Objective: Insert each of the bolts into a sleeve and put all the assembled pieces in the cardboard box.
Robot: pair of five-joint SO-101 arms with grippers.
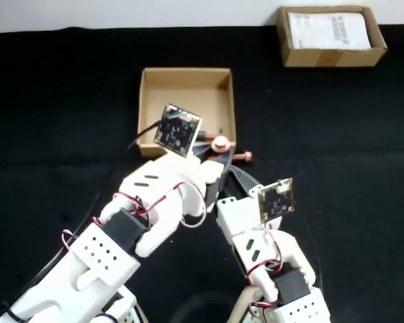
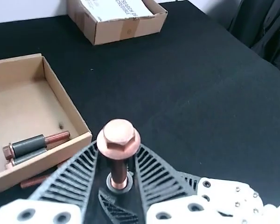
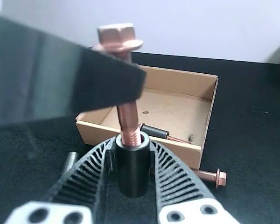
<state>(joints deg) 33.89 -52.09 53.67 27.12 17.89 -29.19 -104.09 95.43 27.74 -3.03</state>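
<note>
Just outside the box (image 1: 186,71), the left gripper (image 2: 117,157) clenched a bolt (image 2: 118,136), its tip entering the sleeve (image 3: 131,171) the right gripper (image 3: 130,156) grasped. Assembled pieces (image 2: 32,144) lay boxed; two other bolts remained outside.

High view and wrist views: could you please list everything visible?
table: one, black.
cardboard box: one, brown, open, mid-table.
assembled pieces: apparently two, copper and dark grey, inside it.
second box: one, brown, far edge, holding paper.
loose bolts: two, copper, on table beside cardboard box.
loose sleeve: one, dark, on table near right claw.
held sleeve: one, black, upright.
held bolt: one, copper, upright, tip in held sleeve.
left claw: one, black, shut on held bolt.
right claw: one, black, shut on held sleeve.
</note>
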